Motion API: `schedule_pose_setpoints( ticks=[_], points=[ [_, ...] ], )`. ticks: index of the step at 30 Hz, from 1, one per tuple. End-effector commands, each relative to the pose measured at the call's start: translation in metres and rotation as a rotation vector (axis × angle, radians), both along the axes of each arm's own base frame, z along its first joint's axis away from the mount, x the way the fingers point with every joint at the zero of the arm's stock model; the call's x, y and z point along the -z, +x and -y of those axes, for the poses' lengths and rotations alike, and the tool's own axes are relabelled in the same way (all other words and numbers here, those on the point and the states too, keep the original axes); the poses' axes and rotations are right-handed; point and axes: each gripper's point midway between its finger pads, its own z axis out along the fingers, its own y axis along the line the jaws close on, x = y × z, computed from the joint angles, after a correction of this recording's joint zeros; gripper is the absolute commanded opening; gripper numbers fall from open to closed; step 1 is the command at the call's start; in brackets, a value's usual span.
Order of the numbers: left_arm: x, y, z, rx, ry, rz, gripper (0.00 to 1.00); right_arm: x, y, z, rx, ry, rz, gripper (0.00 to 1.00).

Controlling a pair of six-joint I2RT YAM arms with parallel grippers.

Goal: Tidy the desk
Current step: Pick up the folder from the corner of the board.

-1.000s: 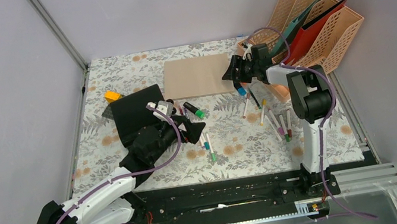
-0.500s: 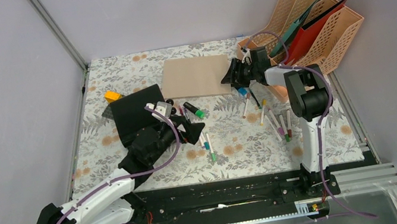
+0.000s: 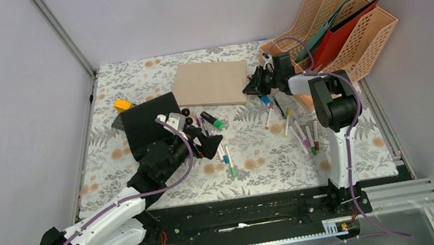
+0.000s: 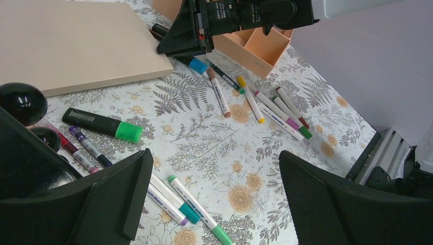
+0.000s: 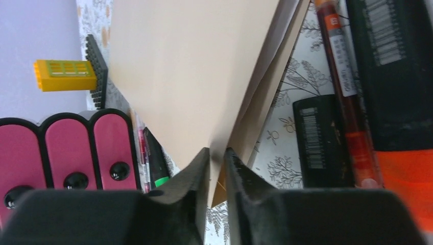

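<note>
Right jaws clamp one tan folder's edge; three white pens lie on the desk below the released left jaws.

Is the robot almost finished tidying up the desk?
Not nearly. Done: a red folder and a green folder stand in the peach rack. In hand: the right gripper pinches the tan folder by its corner; the left gripper hangs open. Left: markers, a black drawer box and a yellow block lie scattered on the desk.

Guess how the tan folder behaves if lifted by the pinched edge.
The tan folder looks thin, its layers splaying at the right gripper, so it probably sags and fans open. Likely light; its smooth face may slip.
</note>
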Motion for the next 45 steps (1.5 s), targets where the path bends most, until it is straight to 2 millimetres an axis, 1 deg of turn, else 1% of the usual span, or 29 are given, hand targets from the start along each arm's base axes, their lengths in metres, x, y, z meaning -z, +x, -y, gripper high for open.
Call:
schedule_pose_setpoints(
  ticks=[1,3,5,6,9,11,15,18,22,25,29,33,34,35,38,39,41,44,45],
  points=[
    [-0.014,0.001,-0.002,-0.013,-0.038,0.031,0.99,-0.025,0.005,-0.011,-0.024,0.098,0.058,0.19],
    [-0.014,0.001,-0.003,-0.013,-0.038,0.032,0.99,-0.036,0.005,-0.014,-0.033,0.129,0.08,0.11],
    [-0.015,0.001,-0.003,-0.012,-0.04,0.034,0.99,-0.051,0.005,-0.016,-0.037,0.151,0.112,0.01],
    [-0.015,0.0,-0.003,-0.012,-0.041,0.035,0.99,-0.057,0.006,-0.016,-0.036,0.157,0.128,0.0],
    [-0.018,0.0,-0.003,-0.009,-0.044,0.041,0.99,-0.076,0.008,-0.015,-0.031,0.163,0.175,0.0],
    [-0.02,-0.001,-0.003,-0.002,-0.046,0.053,0.99,-0.093,0.007,-0.014,-0.033,0.164,0.216,0.0],
    [-0.029,-0.003,0.0,0.021,-0.052,0.098,0.99,-0.13,0.007,-0.009,-0.027,0.146,0.311,0.0],
    [-0.036,-0.006,0.007,0.072,-0.052,0.152,0.99,-0.158,0.007,-0.002,-0.001,0.145,0.346,0.0],
    [-0.049,-0.006,0.022,0.14,-0.031,0.287,0.99,-0.178,0.002,0.001,0.023,0.169,0.32,0.0],
    [-0.055,0.001,0.037,0.16,0.074,0.434,0.99,-0.186,-0.002,0.002,0.031,0.184,0.297,0.0],
    [-0.052,0.025,0.056,0.153,0.259,0.597,0.99,-0.19,-0.008,0.003,0.038,0.176,0.287,0.0],
    [-0.038,0.064,0.069,0.079,0.47,0.746,0.99,-0.193,-0.014,0.004,0.042,0.178,0.28,0.0],
    [-0.031,0.077,0.075,0.066,0.518,0.764,0.99,-0.193,-0.015,0.005,0.044,0.179,0.276,0.0],
    [-0.029,0.092,0.073,0.003,0.56,0.776,0.99,-0.192,-0.016,0.005,0.044,0.181,0.272,0.0],
    [-0.024,0.12,0.079,-0.069,0.652,0.852,0.99,-0.195,-0.021,0.005,0.044,0.183,0.269,0.0],
    [-0.019,0.128,0.082,-0.079,0.682,0.868,0.99,-0.196,-0.022,0.005,0.045,0.184,0.269,0.0],
    [-0.011,0.144,0.089,-0.094,0.735,0.9,0.99,-0.197,-0.026,0.006,0.044,0.187,0.267,0.0],
    [-0.004,0.164,0.094,-0.149,0.791,0.941,0.98,-0.2,-0.03,0.006,0.041,0.188,0.264,0.0],
    [-0.004,0.17,0.094,-0.176,0.803,0.956,0.97,-0.202,-0.032,0.006,0.041,0.188,0.265,0.0]
  ],
)
